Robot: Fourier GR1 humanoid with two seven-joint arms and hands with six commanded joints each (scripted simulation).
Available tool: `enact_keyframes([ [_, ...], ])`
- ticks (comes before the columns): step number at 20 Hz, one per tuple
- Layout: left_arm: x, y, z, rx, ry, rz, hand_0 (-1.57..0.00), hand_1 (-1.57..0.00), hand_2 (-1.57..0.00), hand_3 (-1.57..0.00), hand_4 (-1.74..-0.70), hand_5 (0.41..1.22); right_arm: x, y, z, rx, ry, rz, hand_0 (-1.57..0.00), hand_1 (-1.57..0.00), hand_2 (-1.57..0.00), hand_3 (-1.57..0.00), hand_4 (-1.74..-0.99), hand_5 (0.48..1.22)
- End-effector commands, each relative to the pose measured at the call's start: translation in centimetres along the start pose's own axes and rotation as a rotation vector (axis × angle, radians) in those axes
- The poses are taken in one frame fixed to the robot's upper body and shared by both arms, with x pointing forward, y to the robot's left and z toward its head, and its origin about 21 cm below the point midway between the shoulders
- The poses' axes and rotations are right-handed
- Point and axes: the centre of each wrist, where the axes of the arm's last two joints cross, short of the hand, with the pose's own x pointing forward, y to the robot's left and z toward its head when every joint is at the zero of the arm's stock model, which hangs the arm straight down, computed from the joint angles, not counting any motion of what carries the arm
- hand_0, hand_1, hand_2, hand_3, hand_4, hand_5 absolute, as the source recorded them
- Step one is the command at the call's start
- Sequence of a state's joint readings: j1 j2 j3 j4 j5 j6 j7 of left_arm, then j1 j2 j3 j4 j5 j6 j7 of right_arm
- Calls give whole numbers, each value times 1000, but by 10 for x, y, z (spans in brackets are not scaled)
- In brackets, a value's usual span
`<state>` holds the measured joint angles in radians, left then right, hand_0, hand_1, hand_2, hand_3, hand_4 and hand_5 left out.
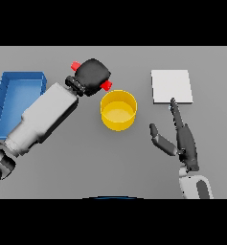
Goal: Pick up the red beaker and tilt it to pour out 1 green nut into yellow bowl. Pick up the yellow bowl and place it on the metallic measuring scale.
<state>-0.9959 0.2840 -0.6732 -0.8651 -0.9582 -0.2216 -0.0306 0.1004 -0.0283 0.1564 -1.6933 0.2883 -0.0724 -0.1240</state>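
My left hand [93,74] is shut on the red beaker [106,85], held above the table just left of the yellow bowl [118,110]. Only the beaker's two red ends show past the hand, one at the upper left and one near the bowl's rim; the beaker lies tilted toward the bowl. No green nut is visible. The metallic measuring scale [171,86] is a flat pale square at the right rear. My right hand [186,142] is held open above the table, right of the bowl, its fingertip reaching over the scale's front edge in the view.
A blue bin [5,95] stands at the left edge of the table, partly behind my left forearm [45,117].
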Motion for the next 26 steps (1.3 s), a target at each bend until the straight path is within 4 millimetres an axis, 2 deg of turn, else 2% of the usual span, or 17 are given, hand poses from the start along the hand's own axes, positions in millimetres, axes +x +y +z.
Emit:
enact_keyframes([
  [1, 4, 4, -4, -20, -8, -44, -1571, -1571, -1571, -1570, -1637, 1215, 3, 4, -1, 4, -7, -8, 1, 1, 1, 1, -1057, 674],
  [5, 7, 11, -12, -93, -23, -250, -1571, -1571, -1571, -1571, -1696, 1219, -2, 0, -2, 26, -1, 19, 1, 1, 1, 1, -1066, 689],
  [9, 14, 11, -21, -130, -16, -408, -1571, -1571, -1571, -1571, -1723, 1220, -3, 6, -2, 31, -6, -3, 1, 1, 1, 1, -1063, 697],
  [11, 22, 13, -24, -133, -24, -464, -1571, -1571, -1571, -1571, -1729, 1220, 0, 2, -4, 19, 2, 4, 1, 1, 1, 1, -1058, 696],
  [16, 33, 16, -26, -106, -34, -587, -1571, -1571, -1571, -1571, -1736, 1221, 0, 9, -2, 19, -17, -26, 1, 1, 1, 1, -1053, 697],
  [19, 43, 11, -30, -103, -58, -686, -1571, -1571, -1571, -1571, -1735, 1221, -1, 6, -2, 5, -13, 9, 1, 1, 1, 1, -1076, 678],
  [22, 51, 20, -34, -122, -73, -793, -1571, -1571, -1571, -1571, -1733, 1221, 0, 10, -4, 13, -21, 10, 1, 1, 1, 1, -1077, 676],
  [24, 60, 27, -38, -153, -90, -883, -1571, -1571, -1571, -1571, -1733, 1221, -1, 5, -5, -1, -16, 17, 1, 1, 1, 1, -1063, 673],
  [26, 62, 26, -41, -173, -92, -953, -1571, -1571, -1571, -1571, -1732, 1221, -1, 7, -2, -1, -36, 26, 1, 1, 1, 1, -1059, 672],
])
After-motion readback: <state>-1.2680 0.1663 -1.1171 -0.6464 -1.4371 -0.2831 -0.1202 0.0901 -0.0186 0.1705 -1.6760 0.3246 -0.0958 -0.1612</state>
